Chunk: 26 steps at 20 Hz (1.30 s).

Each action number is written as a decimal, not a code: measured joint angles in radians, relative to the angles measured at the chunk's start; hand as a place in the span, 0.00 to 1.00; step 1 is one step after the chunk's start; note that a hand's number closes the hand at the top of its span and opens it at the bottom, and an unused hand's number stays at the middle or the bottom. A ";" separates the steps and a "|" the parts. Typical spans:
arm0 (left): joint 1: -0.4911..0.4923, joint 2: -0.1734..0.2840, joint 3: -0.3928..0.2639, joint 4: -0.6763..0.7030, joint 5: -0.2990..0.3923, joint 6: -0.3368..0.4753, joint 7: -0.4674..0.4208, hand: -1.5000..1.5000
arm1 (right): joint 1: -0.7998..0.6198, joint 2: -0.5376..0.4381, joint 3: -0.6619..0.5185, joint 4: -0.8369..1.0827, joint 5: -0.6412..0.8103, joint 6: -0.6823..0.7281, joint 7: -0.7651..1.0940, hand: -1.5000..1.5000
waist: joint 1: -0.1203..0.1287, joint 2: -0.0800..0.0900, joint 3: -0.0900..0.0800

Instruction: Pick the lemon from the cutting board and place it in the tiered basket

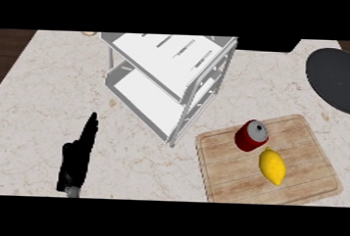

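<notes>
A yellow lemon (pixel 273 166) lies on the wooden cutting board (pixel 227 178) at the lower right of the counter. A red can (pixel 250 135) stands on the same board, just behind the lemon. The white tiered basket (pixel 169 71) stands at the counter's upper middle, its trays bare. My left hand (pixel 76 158) shows at the lower left with straight fingers pointing up, far from the lemon and holding nothing. My right hand does not show.
A dark round plate (pixel 337 79) sits at the right edge of the marble counter. A dark object (pixel 266 44) lies at the back edge behind the basket. Dark wood floor shows past the counter's left edge.
</notes>
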 measured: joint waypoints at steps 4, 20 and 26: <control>-0.001 -0.002 0.007 0.016 0.002 -0.013 -0.020 0.50 | -0.115 0.047 0.131 0.046 0.156 0.038 0.062 0.00 | 0.000 -0.002 0.002; 0.021 -0.014 0.015 -0.003 -0.009 -0.014 -0.013 0.50 | -0.394 0.332 0.315 0.363 0.358 0.252 0.150 0.00 | -0.010 -0.006 0.004; 0.021 -0.013 0.031 0.001 -0.007 -0.018 -0.020 0.50 | -0.430 0.429 0.310 0.441 0.385 0.319 0.151 0.00 | -0.019 -0.007 0.004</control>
